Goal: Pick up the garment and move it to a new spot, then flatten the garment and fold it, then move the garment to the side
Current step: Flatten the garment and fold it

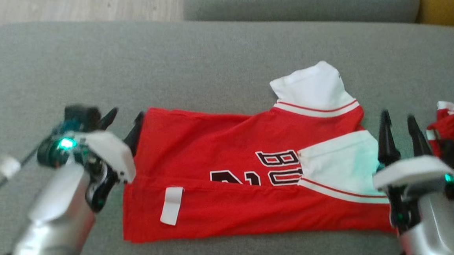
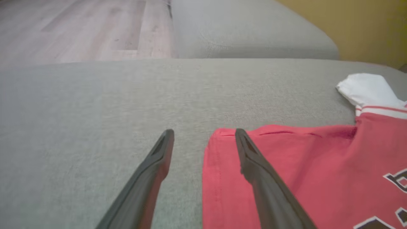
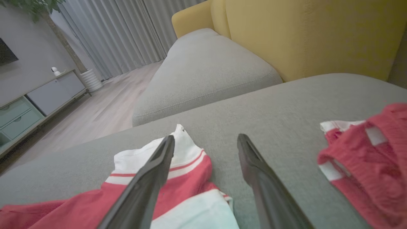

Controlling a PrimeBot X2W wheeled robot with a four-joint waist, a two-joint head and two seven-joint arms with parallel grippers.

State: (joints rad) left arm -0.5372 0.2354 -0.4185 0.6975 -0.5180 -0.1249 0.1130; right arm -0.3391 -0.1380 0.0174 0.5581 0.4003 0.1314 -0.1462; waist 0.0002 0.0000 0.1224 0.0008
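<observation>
Two open grippers are flanking the jersey [image 1: 247,184], which is lying on the grey cushion [image 1: 215,63]. Its long axis is running left to right across the head view, with the hem toward the left gripper [image 1: 126,114] and the sleeves toward the right gripper [image 1: 398,116]. Both are gaping wide, holding nothing. Folding seems under way — the near long edge is lying doubled over. Next, I judge, each gripper is needing to pinch its end for another fold.

Lettering [image 1: 279,162] on garment [image 1: 226,210] half hidden under fold.
</observation>
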